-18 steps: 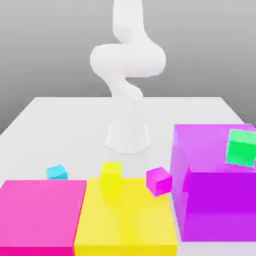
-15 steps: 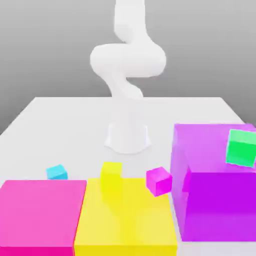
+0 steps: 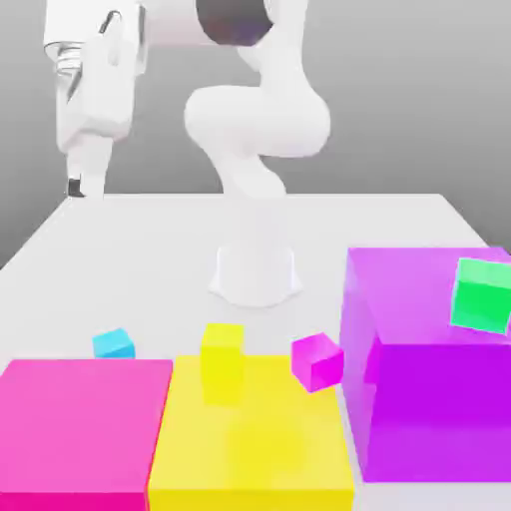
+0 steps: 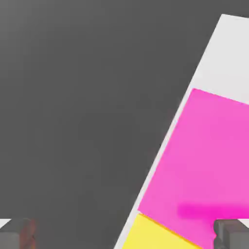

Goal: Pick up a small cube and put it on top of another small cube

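The small cyan cube (image 3: 114,343) rests on the white table (image 3: 150,259), just behind the big pink block (image 3: 85,429) at the exterior view's left. A small yellow cube (image 3: 222,361) stands at the back edge of the big yellow block (image 3: 250,439). A small magenta cube (image 3: 317,360) sits tilted between the yellow block and the purple block. My gripper (image 3: 85,186) hangs high over the table's front left, near the pink block's front edge. In the hand view its fingers (image 4: 231,234) stand wide apart, with nothing between them: the gripper (image 4: 124,236) is open.
A tall purple block (image 3: 429,379) fills the exterior view's right, with a green cube (image 3: 482,293) on its top. The arm's white base (image 3: 255,274) stands mid-table. The hand view looks down past the table edge (image 4: 214,53) at the pink block (image 4: 209,155) and the yellow block (image 4: 155,237).
The hand has swung into the exterior view's upper left, where it was out of the frame before. None of the cubes or blocks have moved.
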Tool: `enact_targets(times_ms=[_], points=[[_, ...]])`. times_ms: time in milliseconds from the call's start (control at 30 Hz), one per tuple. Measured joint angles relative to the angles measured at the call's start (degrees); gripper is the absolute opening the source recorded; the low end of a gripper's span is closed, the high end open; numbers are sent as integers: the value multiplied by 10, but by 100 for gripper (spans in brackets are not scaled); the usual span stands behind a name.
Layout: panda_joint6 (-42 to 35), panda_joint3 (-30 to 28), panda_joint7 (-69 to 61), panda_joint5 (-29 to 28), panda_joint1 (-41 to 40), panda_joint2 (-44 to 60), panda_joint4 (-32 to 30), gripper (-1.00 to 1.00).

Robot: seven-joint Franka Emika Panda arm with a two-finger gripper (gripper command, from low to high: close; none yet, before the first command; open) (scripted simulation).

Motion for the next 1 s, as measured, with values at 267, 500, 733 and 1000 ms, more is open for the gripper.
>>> enact_targets(times_ms=[267,500,733,1000], points=[[63,13,191,5,-87,78,-71,0],[119,20,369,-6,-160,146,-133,0],[179,17,550,-41,-228,219,-188,0],[309,-15,578,-65,-208,377,-166,0]])
